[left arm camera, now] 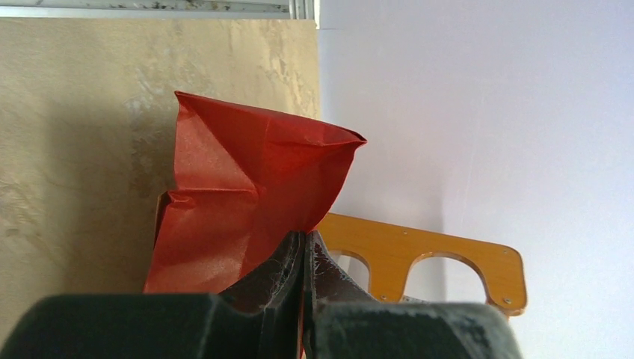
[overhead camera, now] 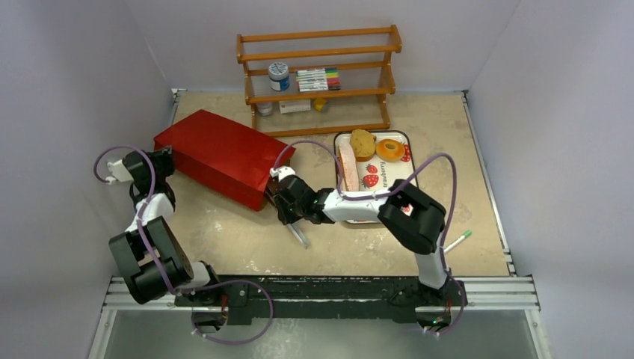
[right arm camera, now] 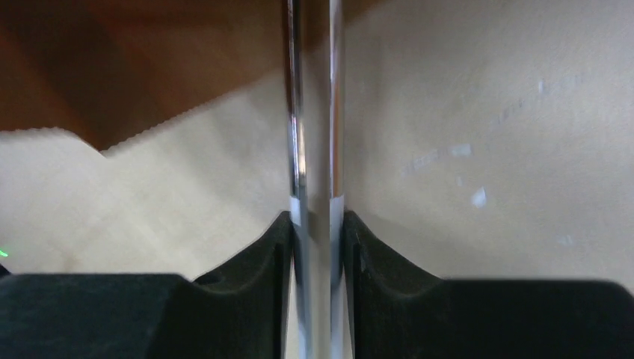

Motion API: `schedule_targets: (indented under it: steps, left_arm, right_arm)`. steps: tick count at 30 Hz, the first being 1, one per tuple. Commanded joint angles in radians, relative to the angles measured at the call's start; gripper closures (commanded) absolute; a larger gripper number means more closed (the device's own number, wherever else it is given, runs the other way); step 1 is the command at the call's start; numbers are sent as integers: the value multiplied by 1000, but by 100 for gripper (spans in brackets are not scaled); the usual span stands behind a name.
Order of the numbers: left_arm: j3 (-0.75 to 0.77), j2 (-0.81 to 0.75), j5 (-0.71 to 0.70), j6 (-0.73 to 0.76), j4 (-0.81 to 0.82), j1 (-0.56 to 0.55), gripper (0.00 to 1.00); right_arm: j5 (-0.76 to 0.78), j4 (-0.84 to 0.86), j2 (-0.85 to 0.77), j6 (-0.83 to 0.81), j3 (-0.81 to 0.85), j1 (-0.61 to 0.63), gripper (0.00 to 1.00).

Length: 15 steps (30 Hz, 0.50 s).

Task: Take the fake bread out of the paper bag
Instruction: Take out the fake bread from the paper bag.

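Left claw [left arm camera: 304, 247] clamps the one paper bag [left arm camera: 239, 187] — right claw [right arm camera: 315, 224] clamps one metal tongs [right arm camera: 296, 134].

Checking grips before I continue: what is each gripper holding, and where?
Left gripper: paper bag, by its closed-end fold. Right gripper: metal tongs, across both blades.

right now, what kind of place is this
Probably a robot test cell: two arms bolted to a rail, white walls boxing in the table, props like a rack and a tray of bread.
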Motion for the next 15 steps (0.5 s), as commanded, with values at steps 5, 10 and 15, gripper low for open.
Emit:
schedule_targets:
  steps: [5, 10, 15]
  left_arm:
    - [61, -99, -20, -50, 191, -101, 100]
    - [152, -119, -42, 30, 189, -210, 100]
    - [111, -131, -32, 27, 283, -278, 100]
  right_arm:
    - [-28, -148, 47, 8, 118, -49, 71]
    - [-33, -185, 77, 10, 161, -66, 71]
    - [-27, -187, 94, 20, 158, -68, 72]
